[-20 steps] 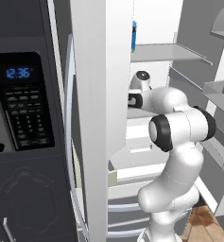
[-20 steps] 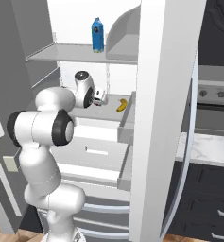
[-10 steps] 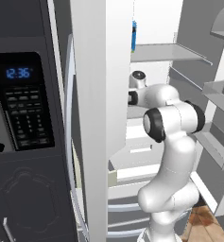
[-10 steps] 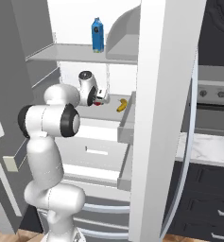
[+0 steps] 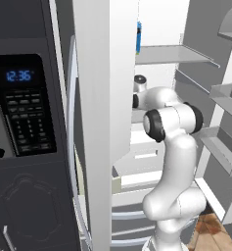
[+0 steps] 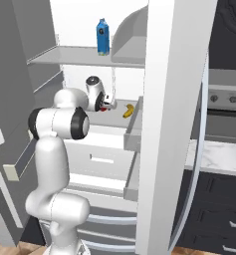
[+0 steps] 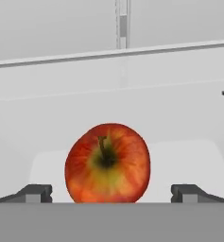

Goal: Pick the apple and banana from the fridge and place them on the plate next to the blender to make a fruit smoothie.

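Observation:
The red apple (image 7: 107,163) sits on the fridge's (image 6: 84,55) middle shelf, stem toward the camera in the hand view. My gripper (image 7: 111,194) is open, one dark fingertip (image 7: 35,193) on each side of the apple and apart from it. In the right base view the gripper (image 6: 107,104) reaches onto that shelf, where a bit of the apple (image 6: 105,106) shows at the fingers. The yellow banana (image 6: 129,110) lies just right of it. The arm (image 5: 169,120) stretches into the open fridge (image 5: 105,98). The plate and blender are out of view.
A blue bottle (image 6: 103,36) stands on the upper shelf. White drawers (image 6: 104,157) lie below the apple's shelf. A black microwave (image 5: 22,105) with blue digits is left of the fridge. A stove panel (image 6: 224,94) and marble counter (image 6: 219,157) are to the right.
The arm has stretched deeper into the fridge, bringing the hand down to the shelf by the apple. The fingers stayed open. The banana has not moved.

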You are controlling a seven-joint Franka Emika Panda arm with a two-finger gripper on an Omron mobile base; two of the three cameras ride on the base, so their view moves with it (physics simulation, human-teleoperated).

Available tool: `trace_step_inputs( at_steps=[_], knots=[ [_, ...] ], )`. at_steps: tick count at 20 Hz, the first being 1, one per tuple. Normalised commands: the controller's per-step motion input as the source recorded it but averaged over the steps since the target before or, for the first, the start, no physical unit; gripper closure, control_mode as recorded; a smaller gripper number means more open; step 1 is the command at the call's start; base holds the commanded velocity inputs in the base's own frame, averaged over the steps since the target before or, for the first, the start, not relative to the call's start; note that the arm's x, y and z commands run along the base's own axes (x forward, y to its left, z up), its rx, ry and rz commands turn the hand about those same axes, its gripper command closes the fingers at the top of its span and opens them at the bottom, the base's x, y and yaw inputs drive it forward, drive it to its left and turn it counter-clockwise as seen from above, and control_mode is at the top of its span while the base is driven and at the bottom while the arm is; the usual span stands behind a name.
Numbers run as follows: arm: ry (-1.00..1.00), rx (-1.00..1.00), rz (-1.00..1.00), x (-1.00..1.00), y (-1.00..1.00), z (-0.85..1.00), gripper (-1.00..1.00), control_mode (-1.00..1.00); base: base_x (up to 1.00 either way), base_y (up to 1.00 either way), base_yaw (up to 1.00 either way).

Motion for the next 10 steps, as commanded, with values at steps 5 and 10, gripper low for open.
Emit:
trace_step_inputs(
  at_steps=[5, 10],
  knots=[
    [0.0, 0.0, 0.0, 0.34, 0.0, -0.16, -1.0, -1.0, 0.0, 0.0, 0.0],
    [0.0, 0.0, 0.0, 0.08, 0.0, -0.31, 1.0, -1.0, 0.0, 0.0, 0.0]
  ],
)
